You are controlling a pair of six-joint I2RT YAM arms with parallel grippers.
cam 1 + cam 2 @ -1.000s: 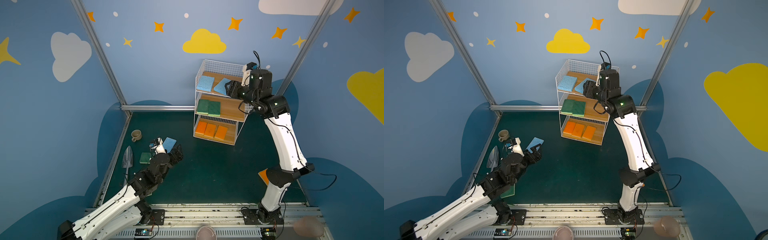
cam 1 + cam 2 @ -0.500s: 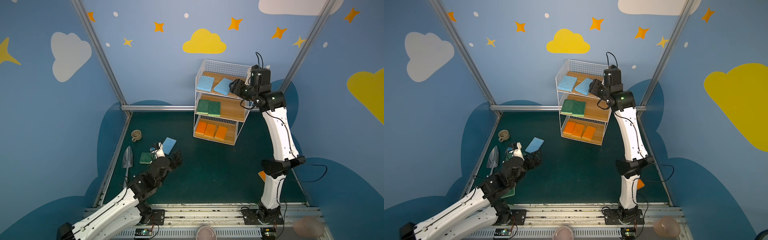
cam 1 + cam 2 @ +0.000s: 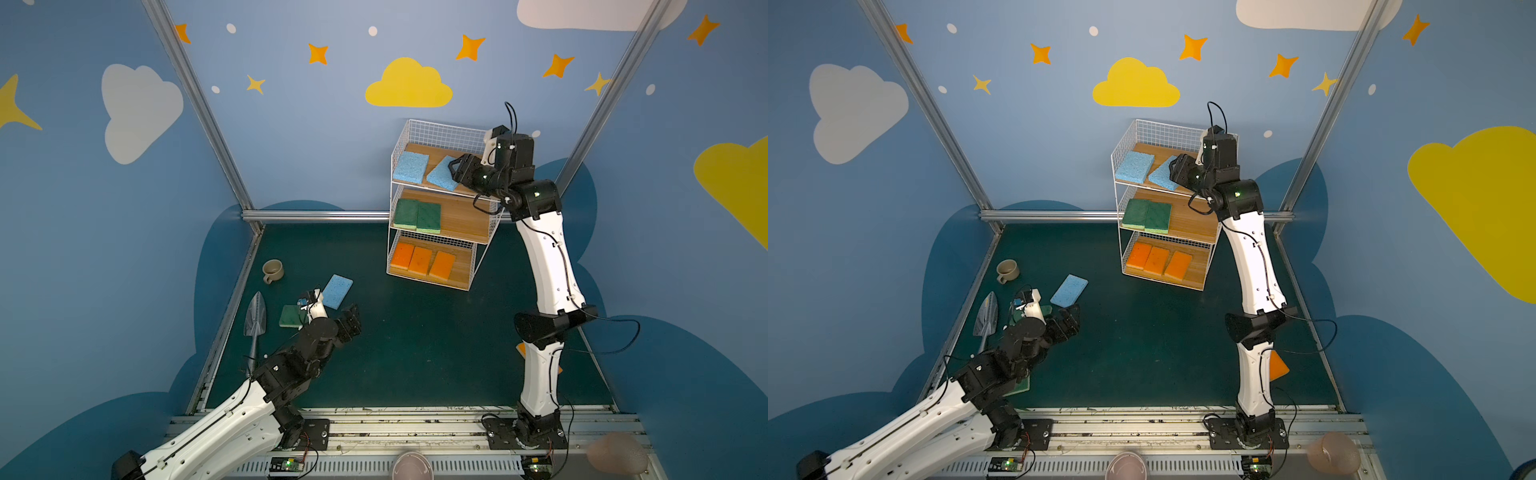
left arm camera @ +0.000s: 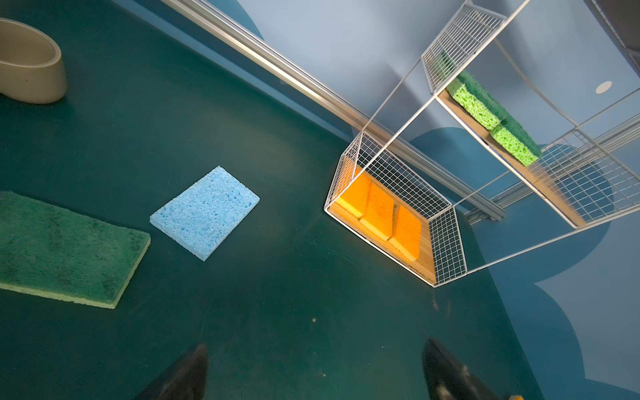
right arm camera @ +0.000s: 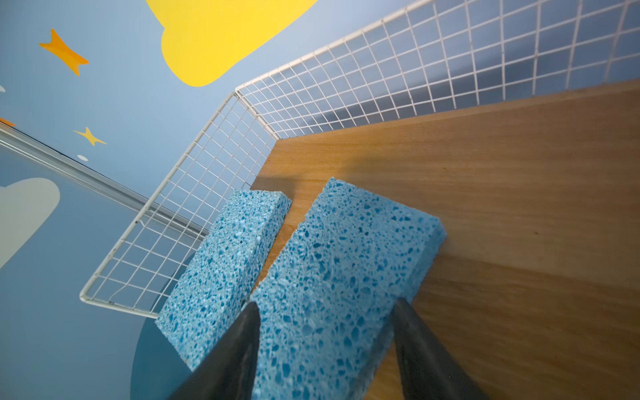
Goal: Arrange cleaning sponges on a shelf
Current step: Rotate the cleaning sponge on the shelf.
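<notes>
The shelf (image 3: 467,216) is a white wire rack with three wooden boards. Its top board holds one light blue sponge (image 3: 410,166) lying flat, and a second one (image 3: 441,173) (image 5: 332,263) beside it at an angle. My right gripper (image 3: 452,169) (image 5: 325,303) is shut across the second sponge's width. Two green sponges (image 3: 417,215) lie on the middle board and three orange ones (image 3: 422,261) on the bottom board. On the floor lie a blue sponge (image 3: 337,291) (image 4: 204,212) and a green one (image 3: 290,316) (image 4: 65,249). My left gripper (image 3: 353,318) (image 4: 316,344) hangs open and empty just short of them.
A beige mug (image 3: 273,271) and a metal trowel (image 3: 255,318) lie by the left wall. An orange sponge (image 3: 1277,368) peeks out behind my right arm, and a green one (image 3: 1021,386) lies under my left arm. Metal rails run along the front edge.
My right gripper has moved back left onto the blue sponge on the top board beside the first one and narrowed on it. My left arm has drawn back from the floor's blue sponge.
</notes>
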